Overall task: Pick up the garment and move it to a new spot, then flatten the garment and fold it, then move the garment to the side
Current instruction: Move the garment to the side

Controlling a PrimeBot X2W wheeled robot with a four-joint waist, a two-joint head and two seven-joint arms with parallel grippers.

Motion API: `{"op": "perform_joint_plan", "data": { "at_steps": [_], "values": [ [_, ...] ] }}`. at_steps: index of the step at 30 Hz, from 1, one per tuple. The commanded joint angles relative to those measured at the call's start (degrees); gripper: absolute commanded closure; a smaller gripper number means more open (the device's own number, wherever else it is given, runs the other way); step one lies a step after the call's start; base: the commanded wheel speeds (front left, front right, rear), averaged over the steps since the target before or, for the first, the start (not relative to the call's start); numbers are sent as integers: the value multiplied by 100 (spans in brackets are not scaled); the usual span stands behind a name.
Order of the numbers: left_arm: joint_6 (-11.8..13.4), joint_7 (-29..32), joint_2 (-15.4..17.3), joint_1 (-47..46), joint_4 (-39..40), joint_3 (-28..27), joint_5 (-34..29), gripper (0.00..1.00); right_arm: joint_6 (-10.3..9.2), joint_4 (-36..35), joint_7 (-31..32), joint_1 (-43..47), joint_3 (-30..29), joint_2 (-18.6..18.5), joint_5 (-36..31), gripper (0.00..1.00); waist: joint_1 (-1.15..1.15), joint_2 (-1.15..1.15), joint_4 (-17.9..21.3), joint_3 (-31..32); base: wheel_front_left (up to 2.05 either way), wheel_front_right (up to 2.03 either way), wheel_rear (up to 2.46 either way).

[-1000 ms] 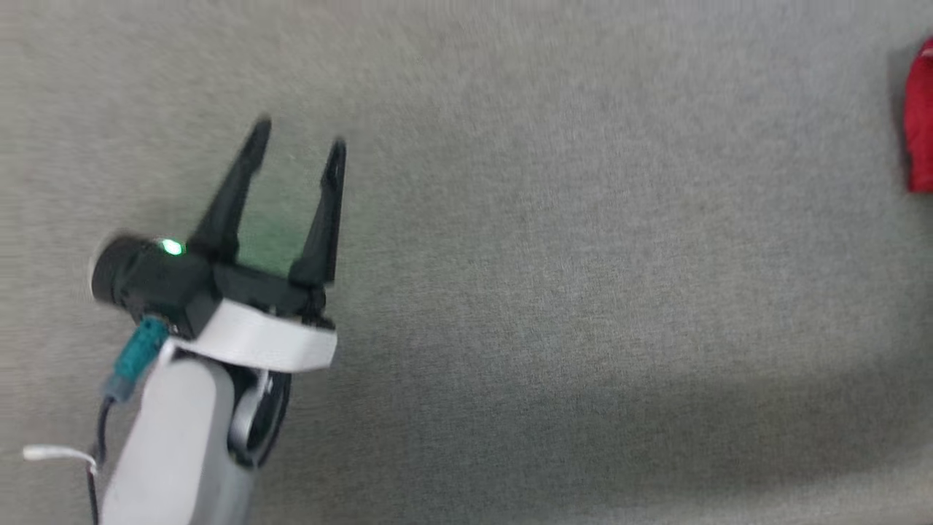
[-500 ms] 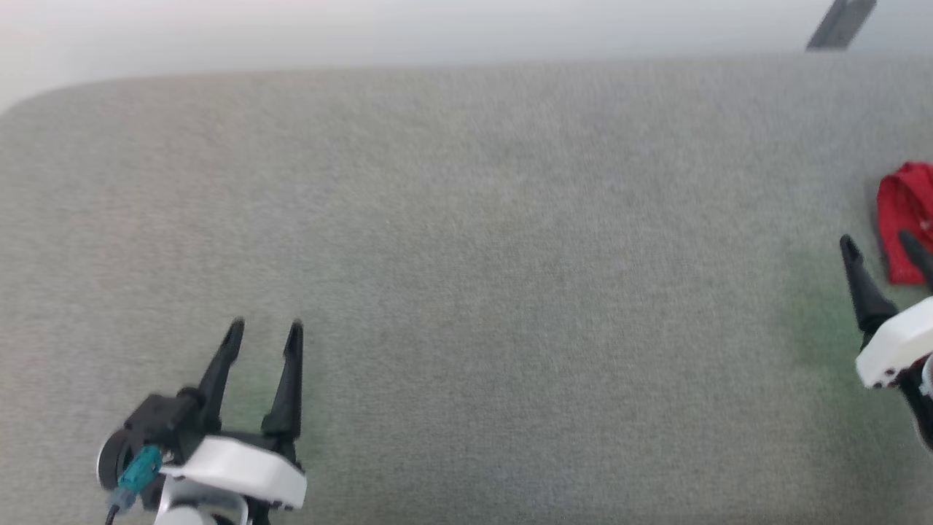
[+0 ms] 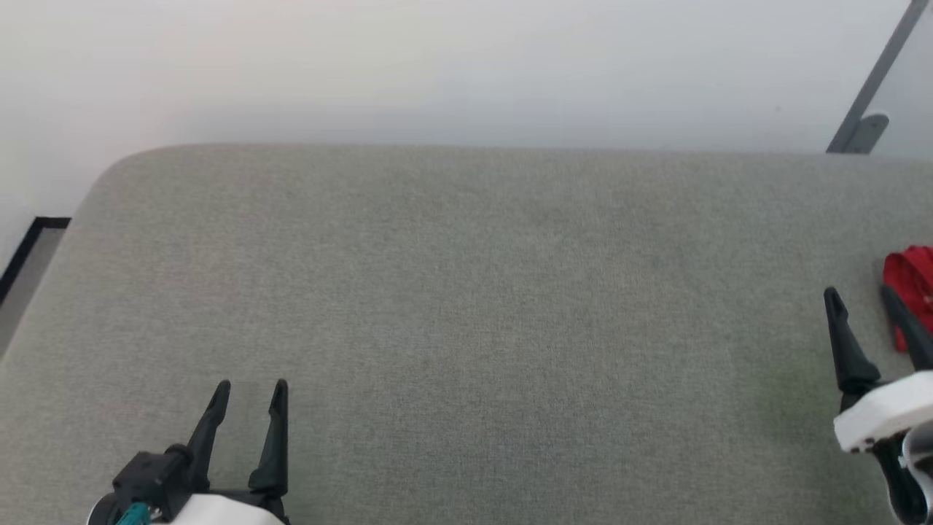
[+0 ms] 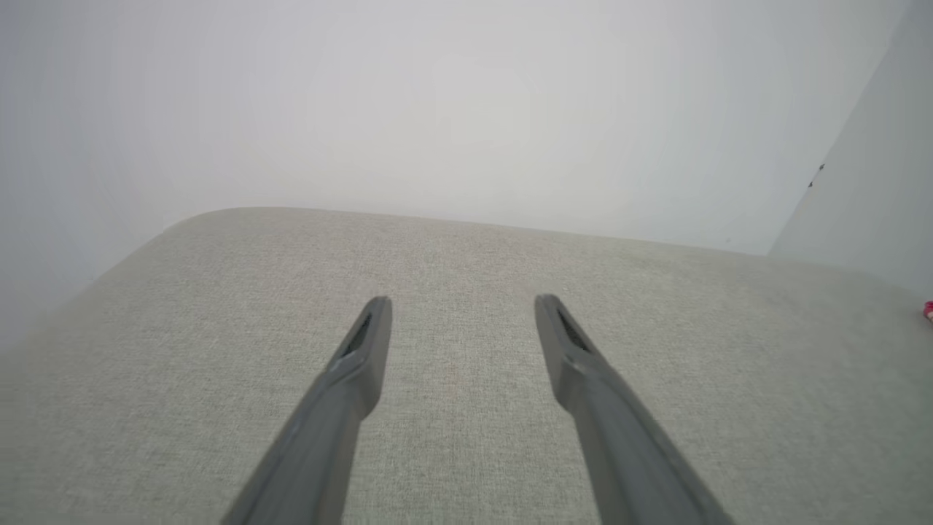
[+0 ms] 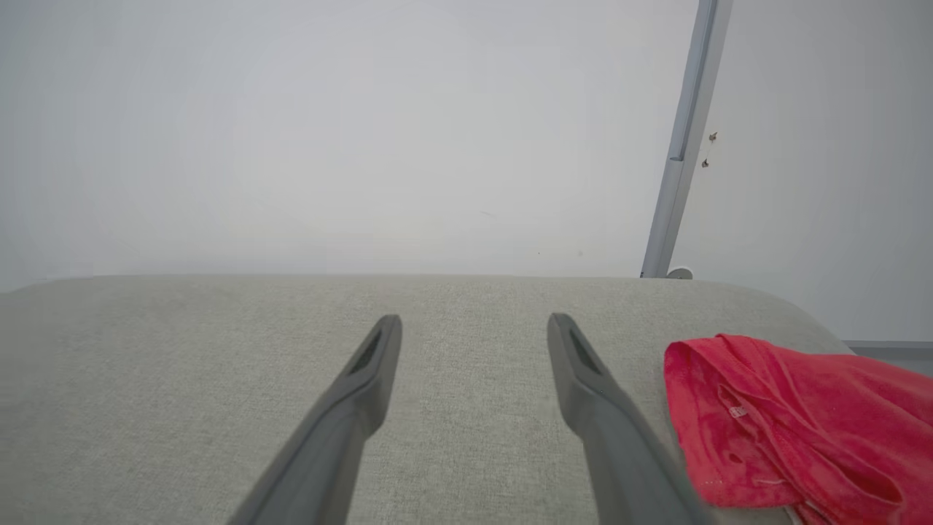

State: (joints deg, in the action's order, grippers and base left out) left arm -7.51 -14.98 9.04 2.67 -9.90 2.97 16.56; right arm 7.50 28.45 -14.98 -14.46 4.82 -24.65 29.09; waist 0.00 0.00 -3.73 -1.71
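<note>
The garment [image 3: 910, 281] is a bright red crumpled cloth at the far right edge of the grey padded surface [image 3: 466, 292]. In the right wrist view the garment [image 5: 794, 423] lies just right of my right finger. My right gripper [image 3: 860, 302] stands open beside it, to its left, nothing between the fingers. My left gripper [image 3: 251, 390] is open at the lower left, far from the cloth. The left wrist view shows my left gripper [image 4: 463, 310] over bare fabric, with a sliver of the garment [image 4: 928, 310] at the right edge.
A white wall [image 3: 437, 65] runs behind the padded surface. A grey metal post [image 3: 871, 87] leans at the back right corner. The surface's left edge drops to a dark-trimmed floor strip [image 3: 25, 251].
The head camera has tilted up, so the far edge and the wall now show. Both grippers sit lower in the picture and the right one has come into view beside the garment.
</note>
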Motion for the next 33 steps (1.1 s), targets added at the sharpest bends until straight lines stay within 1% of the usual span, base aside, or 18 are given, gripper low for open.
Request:
{"op": "perform_joint_plan", "data": {
  "at_steps": [1, 12, 15, 16, 24, 28, 33],
  "values": [
    [8, -28, -23, 141, 86, -36, -42, 0, -2, -158, -21, 226, -106, 71, -72, 0, 0, 0, -65, 155, 0, 0, 0],
    [8, -28, -2, 607, 663, -123, -104, 0, -2, -1133, 84, 1095, -676, 355, -345, 0, 0, 0, -183, 376, 0, 0, 0],
    [8, -28, 17, 742, 807, -138, -154, 0, -2, -1424, 193, 1341, -862, 451, -431, 0, 0, 0, -214, 383, 0, 0, 0],
    [8, -28, 17, 742, 807, -138, -154, 0, -2, -1424, 193, 1341, -862, 451, -431, 0, 0, 0, -214, 383, 0, 0, 0],
    [8, -28, 22, 899, 1057, -197, -198, 0, -2, -2215, 541, 1873, -1317, 761, -625, 0, 0, 0, -261, 324, 0, 0, 0],
    [8, -28, 37, 894, 1076, -128, -70, 0, -2, -2410, 668, 1966, -1395, 868, -698, 0, 0, 0, -248, 318, 0, 0, 0],
    [8, -28, 19, 897, 1086, -138, -89, 0, -2, -2569, 739, 1976, -1435, 924, -764, 0, 0, 0, -234, 320, 0, 0, 0]
  ]
}}
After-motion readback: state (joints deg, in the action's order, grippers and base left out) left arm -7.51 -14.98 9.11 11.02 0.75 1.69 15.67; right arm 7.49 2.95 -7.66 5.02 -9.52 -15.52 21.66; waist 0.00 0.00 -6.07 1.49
